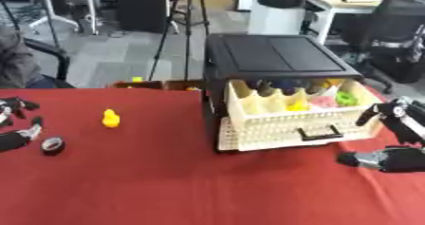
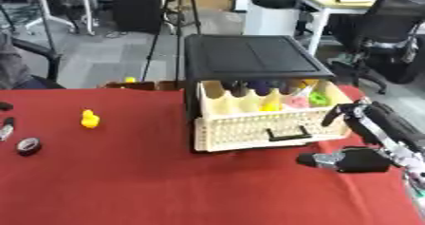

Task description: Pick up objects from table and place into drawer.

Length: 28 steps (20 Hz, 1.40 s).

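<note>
Landmark: the open drawer (image 1: 291, 119), pulled out of its black cabinet (image 1: 278, 58) on the red table (image 1: 166, 181).

Far left of the drawer: my left hand (image 1: 18, 136) rests at the table's edge, fingers relaxed and apart, holding nothing. Just beside it, toward the drawer, lies a small dark round object (image 1: 53, 145).

Left of the drawer, nearer than the round object: a yellow duck (image 1: 110, 118) stands alone on the cloth, well apart from both hands.

Inside the drawer: several coloured items already lie along its front, among them a yellow piece (image 1: 298, 106) and a green one (image 1: 347, 98).

Right of the drawer: my right hand (image 2: 353, 138) hovers near its front corner, fingers spread and empty.

Progress, as I judge it: well under way; the duck and the round object are left to collect.
</note>
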Each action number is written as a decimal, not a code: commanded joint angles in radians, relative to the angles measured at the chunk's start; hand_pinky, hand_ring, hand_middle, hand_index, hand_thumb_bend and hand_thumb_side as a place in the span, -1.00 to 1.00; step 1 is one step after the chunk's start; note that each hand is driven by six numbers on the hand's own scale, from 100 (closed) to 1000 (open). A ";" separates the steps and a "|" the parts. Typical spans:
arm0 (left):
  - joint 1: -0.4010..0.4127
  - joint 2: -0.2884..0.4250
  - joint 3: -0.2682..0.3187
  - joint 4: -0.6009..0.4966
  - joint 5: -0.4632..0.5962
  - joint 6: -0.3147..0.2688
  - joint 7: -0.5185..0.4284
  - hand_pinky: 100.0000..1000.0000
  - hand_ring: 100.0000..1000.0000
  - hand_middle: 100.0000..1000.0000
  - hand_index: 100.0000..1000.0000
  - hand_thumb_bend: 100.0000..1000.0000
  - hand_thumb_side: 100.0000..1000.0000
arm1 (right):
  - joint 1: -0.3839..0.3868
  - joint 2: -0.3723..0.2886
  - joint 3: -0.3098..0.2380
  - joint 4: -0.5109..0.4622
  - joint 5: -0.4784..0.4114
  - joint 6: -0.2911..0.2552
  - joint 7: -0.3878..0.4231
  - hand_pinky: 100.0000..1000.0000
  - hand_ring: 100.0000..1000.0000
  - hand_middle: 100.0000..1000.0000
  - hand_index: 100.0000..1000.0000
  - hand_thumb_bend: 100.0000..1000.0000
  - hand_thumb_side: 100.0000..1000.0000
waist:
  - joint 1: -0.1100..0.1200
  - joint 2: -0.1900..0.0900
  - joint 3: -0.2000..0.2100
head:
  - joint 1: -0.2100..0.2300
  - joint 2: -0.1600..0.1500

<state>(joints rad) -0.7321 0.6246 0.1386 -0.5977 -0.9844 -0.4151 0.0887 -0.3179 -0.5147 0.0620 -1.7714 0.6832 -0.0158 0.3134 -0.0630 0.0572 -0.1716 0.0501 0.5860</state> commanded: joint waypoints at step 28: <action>-0.086 0.064 -0.001 0.061 -0.207 -0.038 -0.082 0.00 0.18 0.35 0.68 -1.00 -0.66 | -0.042 -0.018 0.012 -0.027 -0.014 -0.004 0.022 -0.69 -1.00 -1.00 0.14 0.81 0.34 | 0.025 0.032 -0.063 | 0.027 -0.030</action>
<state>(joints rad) -0.8004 0.6517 0.1328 -0.5310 -1.1846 -0.4483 0.0056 -0.3433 -0.5120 0.0801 -1.7749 0.6783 -0.0188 0.3329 -0.0398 0.0999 -0.2333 0.0763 0.5676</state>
